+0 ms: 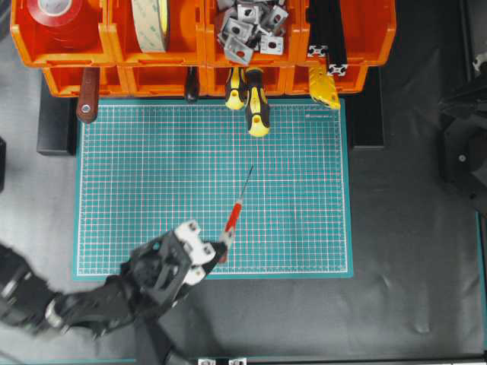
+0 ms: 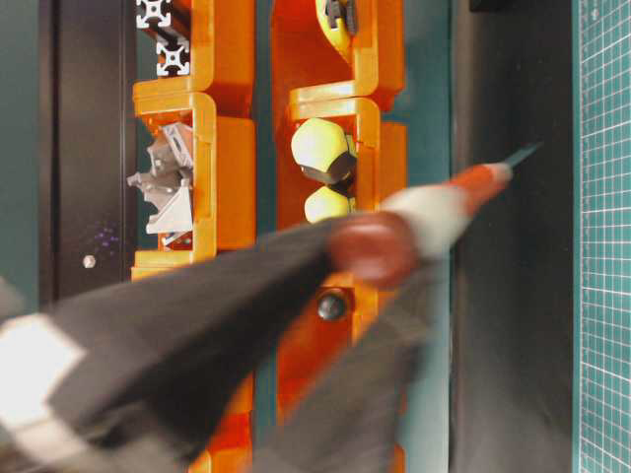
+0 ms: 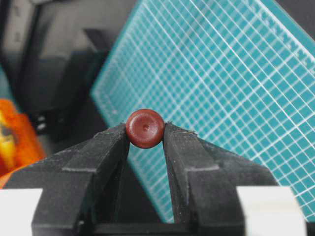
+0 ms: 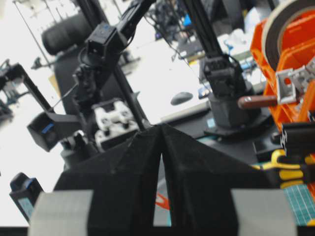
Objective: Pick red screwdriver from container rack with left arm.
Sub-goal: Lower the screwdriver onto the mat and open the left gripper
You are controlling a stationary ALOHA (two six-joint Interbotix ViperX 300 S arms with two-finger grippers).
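Note:
The red screwdriver (image 1: 233, 219) hangs over the lower middle of the green mat, its thin shaft pointing up and right toward the container rack (image 1: 156, 78), which is orange and lies along the top edge. My left gripper (image 1: 215, 247) is shut on the handle's rounded end. The left wrist view shows that red end (image 3: 145, 128) pinched between the two black fingers. From table level the handle (image 2: 378, 248) and its white band appear blurred in front of the rack. My right gripper (image 4: 161, 129) is shut on nothing, away at the right.
Two yellow-and-black screwdrivers (image 1: 256, 105) and a dark brown handle (image 1: 87, 96) stick out of the rack's lower bins. Tape rolls (image 1: 152, 23) and metal brackets (image 1: 247, 26) fill the upper bins. The green cutting mat (image 1: 152, 190) lies on a dark tabletop.

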